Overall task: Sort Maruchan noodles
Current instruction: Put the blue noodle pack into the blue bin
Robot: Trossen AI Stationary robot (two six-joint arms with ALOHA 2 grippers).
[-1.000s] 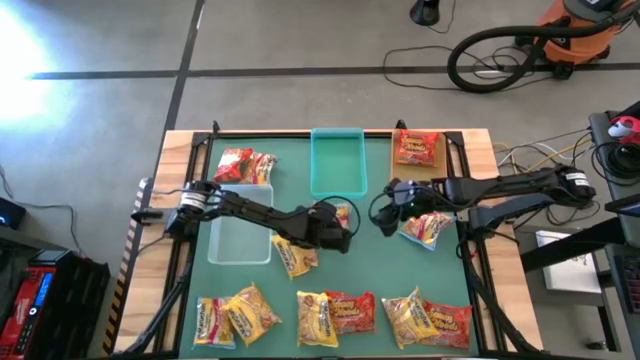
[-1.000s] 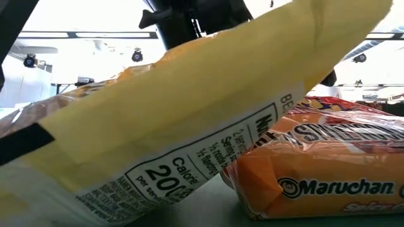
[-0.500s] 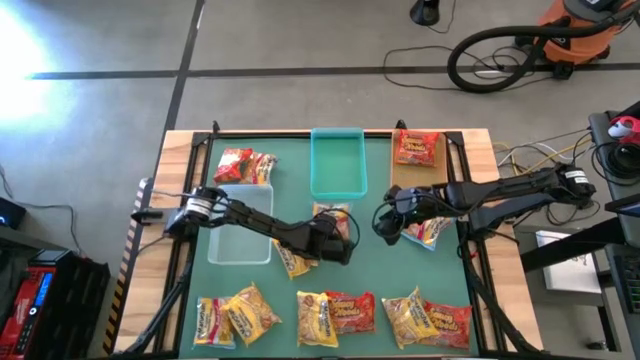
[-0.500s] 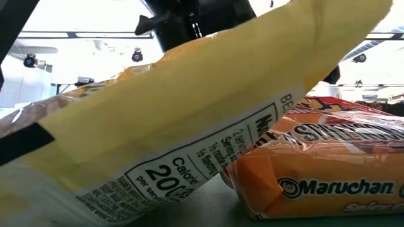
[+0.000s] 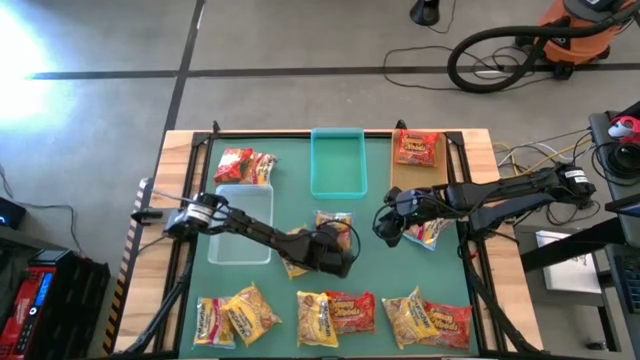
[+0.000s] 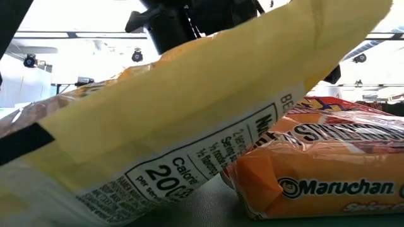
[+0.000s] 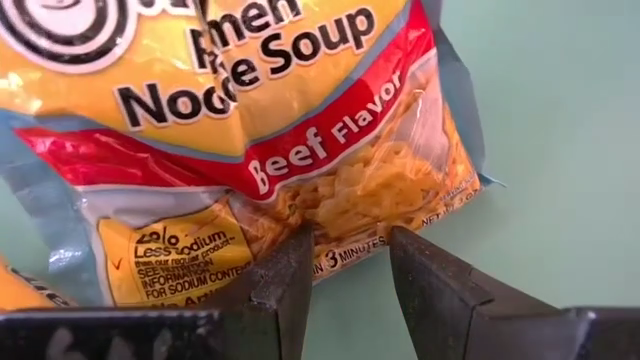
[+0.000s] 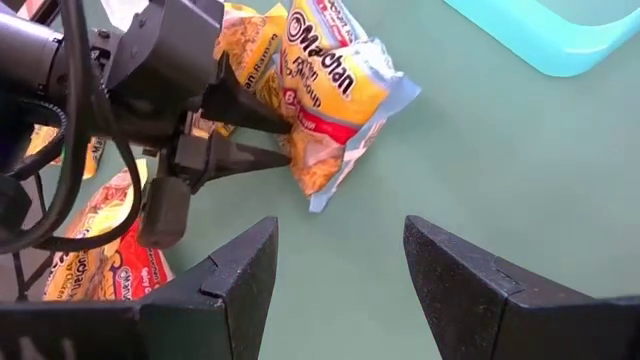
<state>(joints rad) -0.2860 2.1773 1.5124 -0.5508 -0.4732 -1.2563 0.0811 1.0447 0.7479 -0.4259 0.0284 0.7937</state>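
Observation:
A yellow Maruchan packet with a pink band [image 5: 333,221] lies on the green mat at table centre, also in the left wrist view [image 7: 250,120] and the right wrist view [image 8: 335,90]. My left gripper [image 5: 336,241] is open on the packet's near side, fingers pointing at its near edge [image 7: 345,245]. My right gripper [image 5: 385,222] hovers open to the packet's right [image 8: 340,270], above bare mat. Another packet [image 5: 294,256] lies under the left arm, and one [image 5: 427,232] under the right arm. My left gripper's fingertips [image 7: 297,250] stand at the packet's near edge [image 7: 330,255], which lies between the open jaws. I cannot tell whether they touch it. The packet lies flat on the mat.
A teal tray [image 5: 337,185] sits at far centre, a clear tray [image 5: 232,248] at left, and a tan tray with a red packet [image 5: 418,148] at far right. Red packets [image 5: 245,165] lie far left. Several packets line the near edge [image 5: 335,312]. Packets [image 6: 158,139] block the low view.
My left gripper has drawn back toward the table's near edge, away from the yellow packet with the pink band. That packet now shows more fully on the mat and has stayed where it was. My right gripper has shifted slightly toward the near edge.

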